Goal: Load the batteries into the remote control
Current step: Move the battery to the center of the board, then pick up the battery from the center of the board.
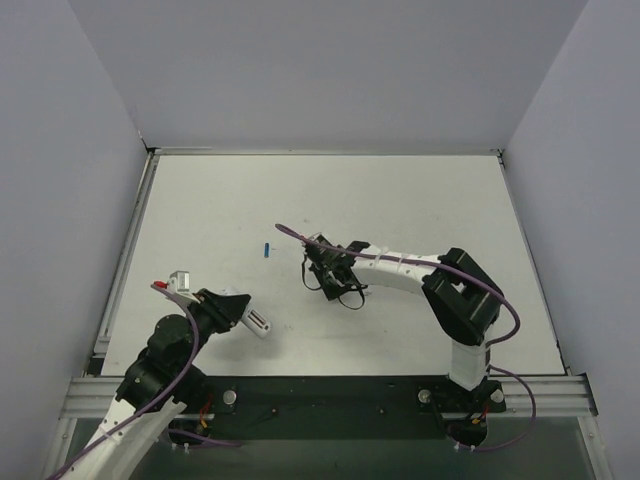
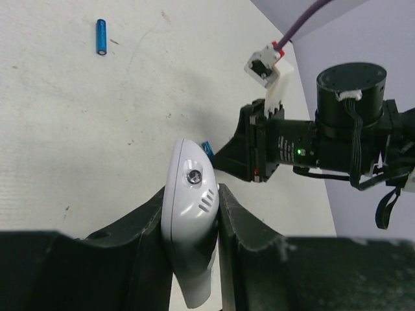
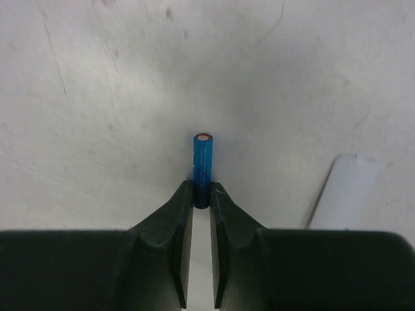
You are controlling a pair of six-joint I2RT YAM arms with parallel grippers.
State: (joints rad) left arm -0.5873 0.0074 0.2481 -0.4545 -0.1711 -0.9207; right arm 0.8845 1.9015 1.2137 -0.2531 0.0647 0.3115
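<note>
Though apart, remote (image 2: 190,223) in left gripper (image 2: 191,193), battery (image 3: 203,162) in right gripper (image 3: 202,189).

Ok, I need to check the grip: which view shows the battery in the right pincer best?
The right wrist view: the battery shows sharp and blue, clamped in the right pincer, its pale end visible. The left wrist view gives only a blue sliver behind the remote control. In the top view it cannot be made out.

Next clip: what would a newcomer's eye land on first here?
First, the right claw pinching a blue battery that sticks out past its tips, over the table. Then the left claw clamped on the white remote towards the near-left corner, and a second battery lying loose mid-table.
</note>
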